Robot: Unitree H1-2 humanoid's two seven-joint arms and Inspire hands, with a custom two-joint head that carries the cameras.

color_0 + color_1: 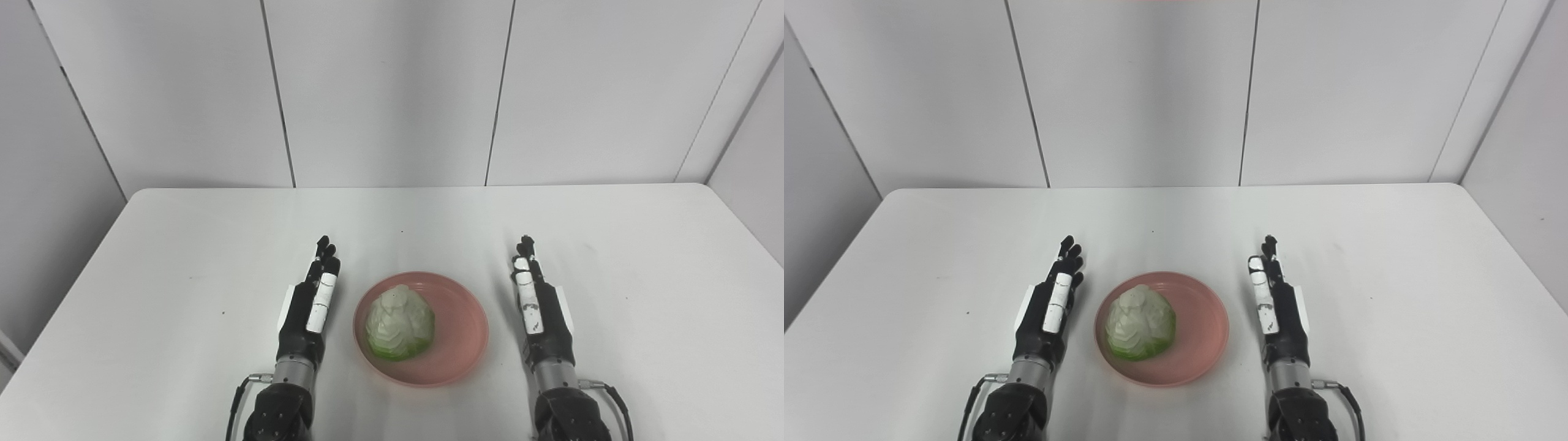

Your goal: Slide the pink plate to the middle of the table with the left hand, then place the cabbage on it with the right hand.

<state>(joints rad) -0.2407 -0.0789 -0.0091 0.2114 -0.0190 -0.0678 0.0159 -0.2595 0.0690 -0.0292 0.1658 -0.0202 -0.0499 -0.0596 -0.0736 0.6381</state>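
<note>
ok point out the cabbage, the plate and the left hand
cabbage (pixel 399 323), left eye view, middle of the head
plate (pixel 462 327), left eye view, bare pink inside, right of cabbage
left hand (pixel 311 306), left eye view, back of hand

Both arms come in from the bottom edge, forearms pointing away from the body, roughly parallel and well apart. The black left hand with white finger plates (pixel 309 306) stands on edge, fingers straight and close together, holding nothing. The matching black right hand with white finger plates (pixel 539 309) mirrors it, fingers extended forward, empty too. Grey metal wrists and thin cables show below each palm.
</note>
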